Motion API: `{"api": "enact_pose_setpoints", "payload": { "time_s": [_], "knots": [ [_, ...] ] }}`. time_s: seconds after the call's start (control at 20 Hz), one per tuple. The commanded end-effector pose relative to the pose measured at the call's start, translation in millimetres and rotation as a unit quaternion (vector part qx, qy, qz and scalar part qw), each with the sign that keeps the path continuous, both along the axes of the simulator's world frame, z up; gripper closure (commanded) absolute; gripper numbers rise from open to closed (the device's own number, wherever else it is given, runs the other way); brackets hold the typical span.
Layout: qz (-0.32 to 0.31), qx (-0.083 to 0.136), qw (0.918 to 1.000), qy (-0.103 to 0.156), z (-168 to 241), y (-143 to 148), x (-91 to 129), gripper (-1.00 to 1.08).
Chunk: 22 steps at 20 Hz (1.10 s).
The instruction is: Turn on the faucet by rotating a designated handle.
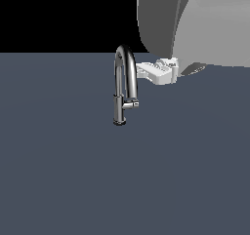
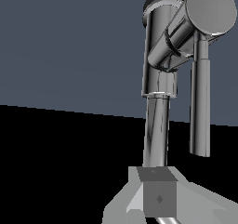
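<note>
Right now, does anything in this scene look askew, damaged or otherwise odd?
Nothing stands out. The faucet stands upright and intact on the floor, its handle jutting sideways from the base. The tool is beside the spout's top.

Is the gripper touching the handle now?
Apart. The exterior view shows the gripper up beside the faucet spout, with plain floor between it and the handle lower down.
</note>
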State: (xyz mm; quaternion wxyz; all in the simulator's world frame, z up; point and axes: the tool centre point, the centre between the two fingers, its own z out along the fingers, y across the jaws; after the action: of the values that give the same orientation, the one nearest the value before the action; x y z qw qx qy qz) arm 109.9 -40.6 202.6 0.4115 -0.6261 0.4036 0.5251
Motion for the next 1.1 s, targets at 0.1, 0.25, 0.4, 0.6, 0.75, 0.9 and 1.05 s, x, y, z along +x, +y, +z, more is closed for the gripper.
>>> {"api": "enact_pose_setpoints", "payload": {
  "time_s": [0.1,0.25,0.4,0.6,0.75,0.9,1.05],
  "knots": [
    [-0.019,0.021,0.9993,0.025,-19,2,5,1.08],
    [-0.028,0.03,0.9985,0.037,-29,4,7,1.08],
    [-0.034,0.037,0.9977,0.045,-36,5,8,1.08],
    [-0.037,0.041,0.9972,0.051,-40,6,9,1.08],
    [-0.037,0.041,0.9972,0.051,-40,6,9,1.08],
    [-0.037,0.041,0.9972,0.051,-40,6,9,1.08],
    [-0.037,0.041,0.9972,0.051,-40,6,8,1.08]
  ]
}}
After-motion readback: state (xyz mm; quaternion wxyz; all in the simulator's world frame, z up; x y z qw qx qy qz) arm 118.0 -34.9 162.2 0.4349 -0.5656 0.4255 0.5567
